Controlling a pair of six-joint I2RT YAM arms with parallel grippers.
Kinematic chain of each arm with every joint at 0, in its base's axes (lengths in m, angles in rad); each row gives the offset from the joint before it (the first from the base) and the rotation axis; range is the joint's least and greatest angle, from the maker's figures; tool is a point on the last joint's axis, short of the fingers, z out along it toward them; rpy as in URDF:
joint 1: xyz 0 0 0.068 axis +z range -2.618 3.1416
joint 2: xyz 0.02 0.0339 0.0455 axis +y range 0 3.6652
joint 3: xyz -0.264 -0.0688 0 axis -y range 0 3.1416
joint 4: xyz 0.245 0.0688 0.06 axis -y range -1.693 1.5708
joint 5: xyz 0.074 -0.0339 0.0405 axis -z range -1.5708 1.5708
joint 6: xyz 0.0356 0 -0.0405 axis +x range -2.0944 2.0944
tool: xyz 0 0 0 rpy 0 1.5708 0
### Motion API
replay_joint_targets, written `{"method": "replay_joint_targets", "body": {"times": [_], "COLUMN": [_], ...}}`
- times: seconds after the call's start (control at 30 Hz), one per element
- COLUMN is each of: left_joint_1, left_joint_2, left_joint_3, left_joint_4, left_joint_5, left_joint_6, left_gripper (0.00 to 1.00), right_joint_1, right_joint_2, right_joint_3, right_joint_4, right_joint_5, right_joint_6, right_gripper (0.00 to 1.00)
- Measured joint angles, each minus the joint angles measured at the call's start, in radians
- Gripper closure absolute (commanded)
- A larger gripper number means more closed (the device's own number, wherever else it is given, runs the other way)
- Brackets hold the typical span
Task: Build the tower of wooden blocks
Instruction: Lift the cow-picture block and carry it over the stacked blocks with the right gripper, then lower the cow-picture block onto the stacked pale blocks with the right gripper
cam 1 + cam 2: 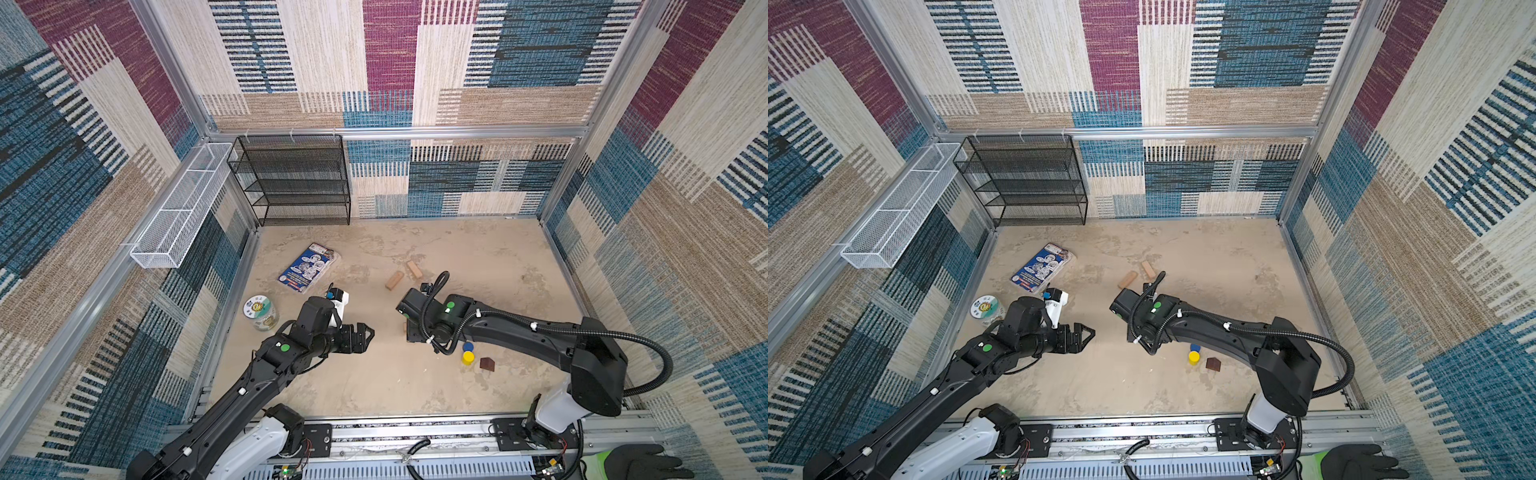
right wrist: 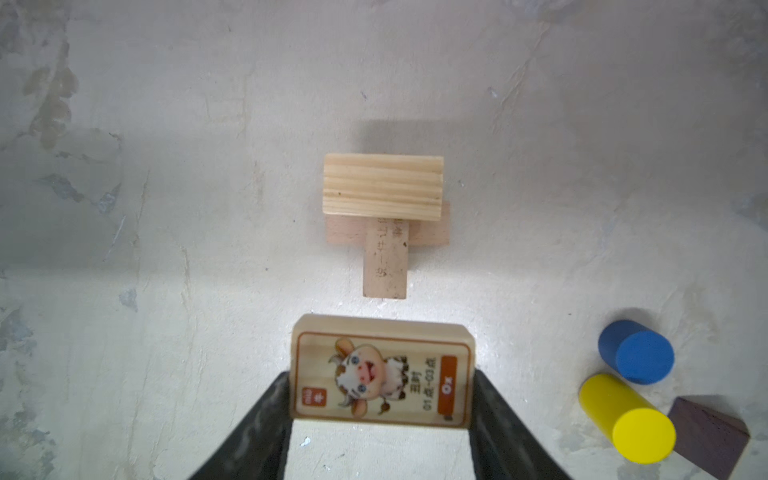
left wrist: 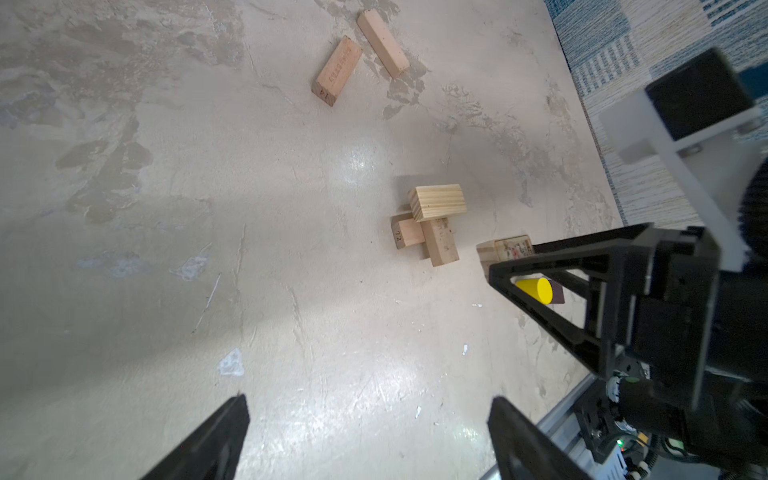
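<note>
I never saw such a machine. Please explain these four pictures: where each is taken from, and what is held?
Two black robot arms work on a table. Two pictures look down from above, nearly alike; two come from cameras on the arms' wrists. The left gripper is open and empty. The right gripper holds a wooden block with an ox picture near a small stack of three bars. Two loose bars, a blue cylinder, a yellow cylinder, a brown piece, a packet and a jar lie there.

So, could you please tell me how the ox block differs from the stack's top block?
The ox block is in the right gripper, the top block on the stack. The ox block bears a cartoon; the top block shows bare grain. Both are pale wood.
</note>
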Motion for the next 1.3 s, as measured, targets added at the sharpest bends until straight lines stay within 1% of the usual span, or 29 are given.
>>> {"method": "replay_joint_targets", "body": {"times": [0.53, 0.7, 0.93, 1.3], "left_joint_1": [-0.002, -0.002, -0.002, -0.002], "left_joint_2": [0.000, -0.013, -0.014, -0.014], "left_joint_3": [0.000, 0.000, -0.011, -0.021], "left_joint_4": [0.013, 0.006, -0.008, -0.009], "left_joint_5": [0.001, -0.024, -0.047, -0.047], "left_joint_6": [-0.001, 0.003, 0.003, 0.003], "left_gripper": [0.05, 0.04, 0.04, 0.04], "right_joint_1": [0.000, -0.001, -0.011, -0.038], "right_joint_2": [0.117, 0.139, 0.152, 0.161], "right_joint_3": [0.017, 0.032, 0.040, 0.045], "right_joint_4": [0.044, 0.044, 0.044, 0.045], "right_joint_5": [0.004, 0.014, 0.020, 0.020], "right_joint_6": [-0.032, -0.043, -0.047, -0.060], "right_gripper": [0.46, 0.46, 0.46, 0.46]}}
